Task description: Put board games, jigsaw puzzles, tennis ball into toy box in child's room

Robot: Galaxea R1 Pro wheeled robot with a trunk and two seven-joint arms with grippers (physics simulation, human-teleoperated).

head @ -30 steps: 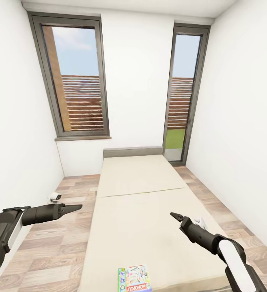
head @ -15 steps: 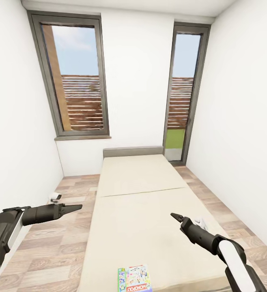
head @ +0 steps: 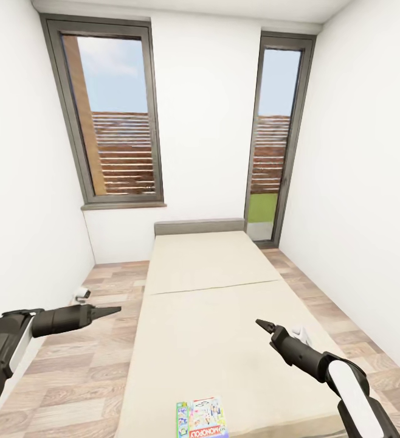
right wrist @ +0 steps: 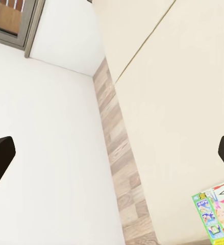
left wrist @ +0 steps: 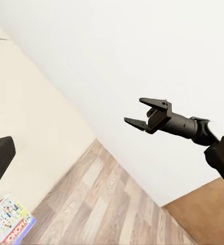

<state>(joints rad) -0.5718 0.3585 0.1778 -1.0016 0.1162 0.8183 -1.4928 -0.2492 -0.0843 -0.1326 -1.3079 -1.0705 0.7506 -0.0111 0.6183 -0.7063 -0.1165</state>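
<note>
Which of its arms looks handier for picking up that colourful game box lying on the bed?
Probably the right. The right gripper hangs over the bed, fairly near the board game at its near edge. The left gripper hangs over the wooden floor beside the bed, so it would reach across.

The Monopoly board game (head: 202,417) on the bed (head: 212,340) is cut by the head view's lower edge, a small white object (head: 82,295) on the floor by the wall is too small to identify.
</note>
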